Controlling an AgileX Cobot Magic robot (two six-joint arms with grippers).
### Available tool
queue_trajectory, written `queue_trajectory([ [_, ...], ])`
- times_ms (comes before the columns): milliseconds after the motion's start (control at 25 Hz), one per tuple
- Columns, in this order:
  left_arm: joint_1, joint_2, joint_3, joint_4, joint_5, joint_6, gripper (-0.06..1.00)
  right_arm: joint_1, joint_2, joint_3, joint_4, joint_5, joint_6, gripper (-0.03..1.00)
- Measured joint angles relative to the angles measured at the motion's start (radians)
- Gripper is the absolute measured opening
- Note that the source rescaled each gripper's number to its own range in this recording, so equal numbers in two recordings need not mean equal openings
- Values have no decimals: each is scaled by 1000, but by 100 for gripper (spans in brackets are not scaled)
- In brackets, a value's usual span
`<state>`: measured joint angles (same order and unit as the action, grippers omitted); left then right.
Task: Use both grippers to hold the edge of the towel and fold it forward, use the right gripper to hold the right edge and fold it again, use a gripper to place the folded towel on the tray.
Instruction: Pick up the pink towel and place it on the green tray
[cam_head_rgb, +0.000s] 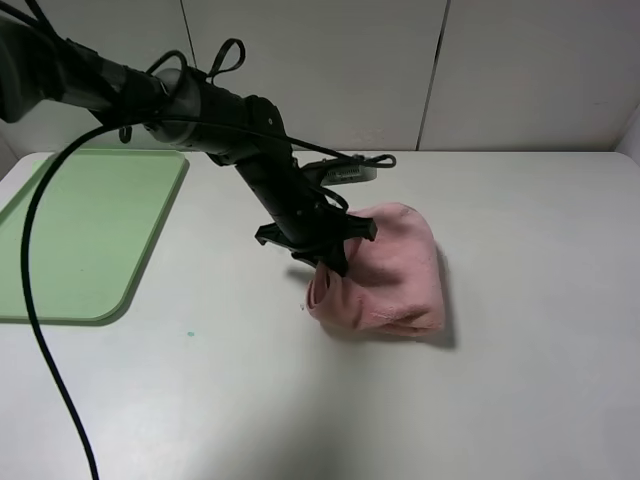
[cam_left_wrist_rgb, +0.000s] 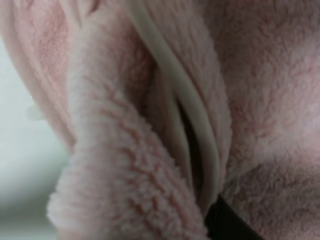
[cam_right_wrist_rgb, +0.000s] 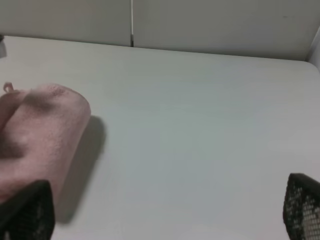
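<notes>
White matte worktop (cam_head_rgb: 520, 380), pale panelled wall behind with vertical seams. Folded pink towel (cam_head_rgb: 385, 270) sits mid-frame, bunched, resting on the worktop. Left end effector (cam_head_rgb: 325, 262) is clamped on the towel's left edge; wrist view is filled with pink folds. Green tray (cam_head_rgb: 85, 225) lies at the left edge of the frame, well apart from the towel. Right end effector (cam_right_wrist_rgb: 165, 210) has jaws spread wide, holding nothing, towel beside one finger.

No writing, brand, number or sign can be read in any view; the towel (cam_head_rgb: 385, 268), tray (cam_head_rgb: 75, 232) and surface (cam_head_rgb: 520, 400) carry no legible marks.
</notes>
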<state>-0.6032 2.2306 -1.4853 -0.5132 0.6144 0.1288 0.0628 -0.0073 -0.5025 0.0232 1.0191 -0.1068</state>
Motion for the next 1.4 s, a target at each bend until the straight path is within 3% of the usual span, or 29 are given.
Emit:
queue_trajectory([
  [680, 168, -176, 6, 177, 183, -10, 8, 0, 0, 0, 0, 0, 0, 100],
  [1400, 392, -339, 11, 263, 339, 42, 8, 0, 0, 0, 0, 0, 0, 100],
])
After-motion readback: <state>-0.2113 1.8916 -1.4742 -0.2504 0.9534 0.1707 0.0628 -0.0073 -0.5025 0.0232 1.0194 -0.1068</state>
